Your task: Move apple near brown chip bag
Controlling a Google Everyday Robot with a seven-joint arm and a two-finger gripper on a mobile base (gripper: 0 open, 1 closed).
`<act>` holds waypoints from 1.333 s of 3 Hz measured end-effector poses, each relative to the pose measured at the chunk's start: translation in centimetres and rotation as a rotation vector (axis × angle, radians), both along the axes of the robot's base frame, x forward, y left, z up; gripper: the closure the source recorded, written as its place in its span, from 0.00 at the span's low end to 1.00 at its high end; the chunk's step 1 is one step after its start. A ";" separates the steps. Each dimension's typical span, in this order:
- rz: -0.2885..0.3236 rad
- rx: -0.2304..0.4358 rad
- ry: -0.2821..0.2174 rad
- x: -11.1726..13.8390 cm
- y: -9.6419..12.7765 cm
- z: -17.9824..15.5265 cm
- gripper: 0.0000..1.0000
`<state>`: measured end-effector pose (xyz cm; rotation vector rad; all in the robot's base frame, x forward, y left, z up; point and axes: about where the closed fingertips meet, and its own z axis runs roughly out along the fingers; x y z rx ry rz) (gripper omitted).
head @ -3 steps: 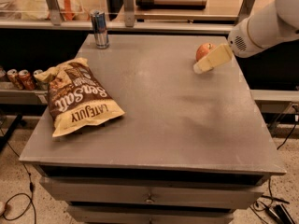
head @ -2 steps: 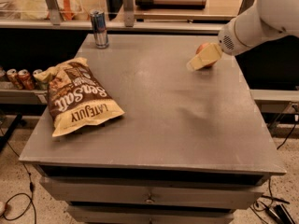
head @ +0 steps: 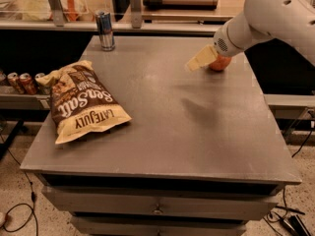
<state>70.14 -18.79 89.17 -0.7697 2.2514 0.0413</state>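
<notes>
Grey and matte, the desk [head: 197, 136] is carrying three things; the brown chip bag [head: 83, 102] is lying flat near its left edge, white "Sea Salt" lettering facing up, tan-yellow end pointing toward the front; a slim silver-blue can [head: 104, 30] is standing upright at the far left corner, well apart from the bag; the apple [head: 222, 63] is sitting on the far right part of the desk, well apart from the bag and partly hidden. The white robot arm [head: 275, 14] is reaching in from the upper right; its cream-coloured tool [head: 193, 64] is pointing down and left, hanging just beside the apple on the apple's left and overlapping it; whether the tool is touching the fruit, I cannot tell, but the tool is open. A dark shadow is falling on the desk in front of the tool. Several drink cans [head: 22, 82] are standing on a low shelf left of the desk; a drawer [head: 157, 208] with a small knob is showing below the front edge.
</notes>
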 end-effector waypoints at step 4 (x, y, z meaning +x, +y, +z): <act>-0.104 0.027 0.012 3.1 -3.7 -2.3 0.40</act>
